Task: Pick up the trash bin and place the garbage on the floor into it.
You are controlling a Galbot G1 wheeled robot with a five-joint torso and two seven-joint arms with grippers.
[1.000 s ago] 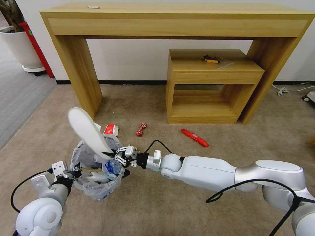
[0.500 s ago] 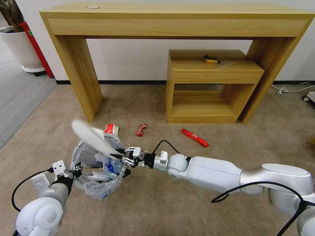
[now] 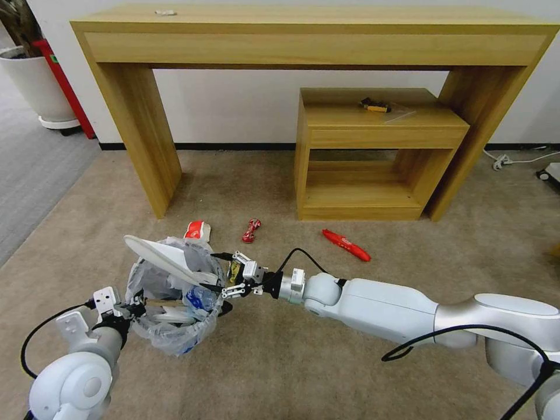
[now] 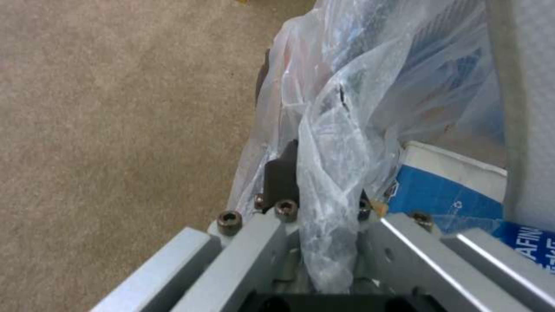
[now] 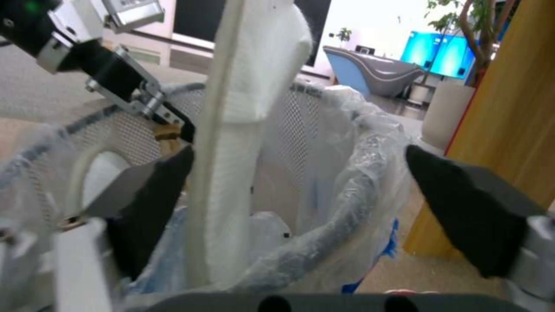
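Head view: slipper lies across trash bin rim, overhanging, may tip back onto floor. Right gripper just beside it.
Left wrist: left gripper clamps bin rim, bag bunched; slip risk.
Right wrist: right gripper spread wide, one pad touching slipper.

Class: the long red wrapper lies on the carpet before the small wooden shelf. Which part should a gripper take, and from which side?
Grip the long red wrapper across its narrow middle, coming straight down from above. It lies flat on the carpet, so probably no side offers an edge; set the fingers astride its short width, square to its diagonal length.
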